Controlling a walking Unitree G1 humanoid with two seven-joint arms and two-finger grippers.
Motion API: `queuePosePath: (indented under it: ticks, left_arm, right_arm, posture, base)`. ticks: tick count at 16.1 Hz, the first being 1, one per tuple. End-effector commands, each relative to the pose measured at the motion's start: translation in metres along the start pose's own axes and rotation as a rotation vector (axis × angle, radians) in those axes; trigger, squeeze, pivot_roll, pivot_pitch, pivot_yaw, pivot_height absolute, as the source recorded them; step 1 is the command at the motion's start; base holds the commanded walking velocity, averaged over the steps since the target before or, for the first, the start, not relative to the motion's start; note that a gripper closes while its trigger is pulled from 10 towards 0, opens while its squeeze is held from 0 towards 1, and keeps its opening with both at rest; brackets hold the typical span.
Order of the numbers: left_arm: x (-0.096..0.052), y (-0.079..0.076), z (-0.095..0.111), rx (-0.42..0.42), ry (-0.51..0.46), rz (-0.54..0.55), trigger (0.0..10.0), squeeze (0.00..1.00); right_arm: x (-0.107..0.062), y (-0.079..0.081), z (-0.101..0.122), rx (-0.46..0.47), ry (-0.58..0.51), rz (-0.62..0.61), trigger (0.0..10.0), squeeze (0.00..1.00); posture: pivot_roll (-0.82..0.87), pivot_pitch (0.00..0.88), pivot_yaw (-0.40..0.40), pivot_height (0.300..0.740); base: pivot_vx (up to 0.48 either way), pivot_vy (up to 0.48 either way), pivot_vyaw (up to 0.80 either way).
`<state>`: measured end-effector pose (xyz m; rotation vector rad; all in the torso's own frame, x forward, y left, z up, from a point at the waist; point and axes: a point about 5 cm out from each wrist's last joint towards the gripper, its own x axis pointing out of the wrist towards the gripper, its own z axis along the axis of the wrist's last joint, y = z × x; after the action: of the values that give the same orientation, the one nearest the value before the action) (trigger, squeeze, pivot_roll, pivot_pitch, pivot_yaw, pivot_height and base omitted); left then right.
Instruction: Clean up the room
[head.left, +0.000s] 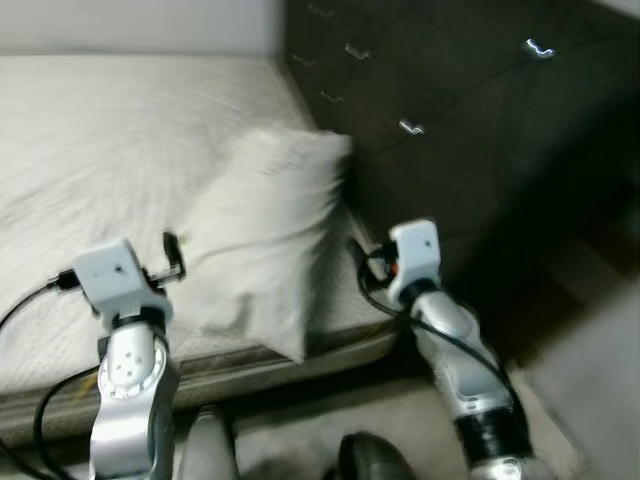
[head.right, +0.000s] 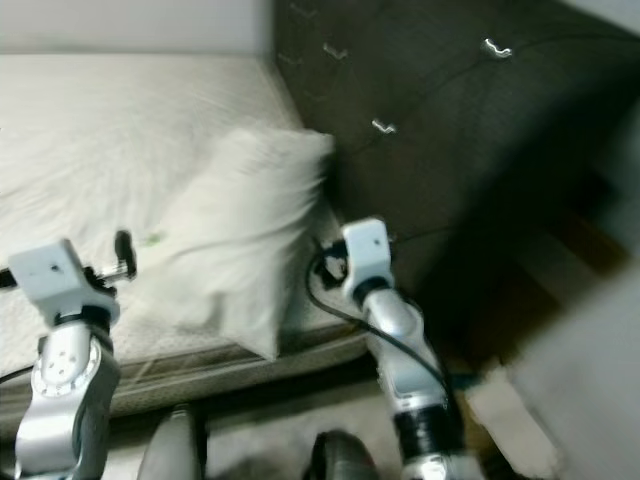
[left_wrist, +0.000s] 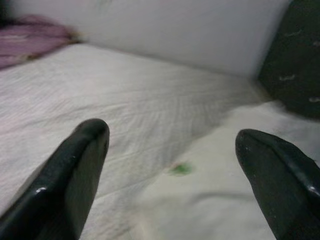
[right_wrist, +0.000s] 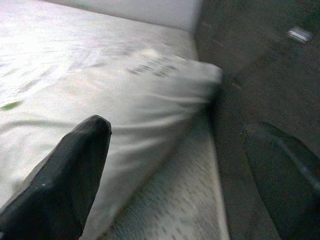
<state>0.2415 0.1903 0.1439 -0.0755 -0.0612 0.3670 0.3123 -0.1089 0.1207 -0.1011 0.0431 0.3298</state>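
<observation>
no text, label or number could be read; dark marks on the white fabric pillow (right_wrist: 150, 95) were too blurred.

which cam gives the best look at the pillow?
Left eye view: the whole white pillow shows, lying on the bed beside the dark tufted headboard, though blurred. Right eye view shows the same. Right wrist view catches its near side between open fingers; left wrist view catches just an edge.
</observation>
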Motion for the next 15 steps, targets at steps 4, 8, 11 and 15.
queuePosePath:
  ticks: [4,8,11,15]
  left_arm:
    - [0.0,0.001,-0.004,0.006,0.031,0.019,10.0,0.0]
    - [-0.002,0.003,0.0,0.006,0.022,0.042,10.0,0.0]
    - [-0.007,0.002,-0.002,0.016,0.034,0.039,10.0,0.0]
    - [-0.005,0.001,-0.001,0.02,0.035,0.038,10.0,0.0]
  right_arm:
    - [0.001,0.006,-0.003,-0.029,-0.003,0.043,10.0,0.0]
    - [-0.001,0.014,0.0,-0.028,-0.037,0.101,10.0,0.0]
    - [-0.004,0.017,-0.001,-0.018,-0.038,0.115,10.0,0.0]
    - [-0.004,0.013,-0.003,-0.021,-0.025,0.099,10.0,0.0]
  posture:
    - [0.08,0.129,-0.088,0.676]
    - [0.09,0.14,-0.093,0.666]
    - [0.08,0.16,-0.09,0.636]
    - [0.07,0.174,-0.087,0.616]
  base:
    - [0.0,0.0,0.0]
    - [0.0,0.0,0.0]
    - [0.0,0.0,0.0]
    - [0.0,0.0,0.0]
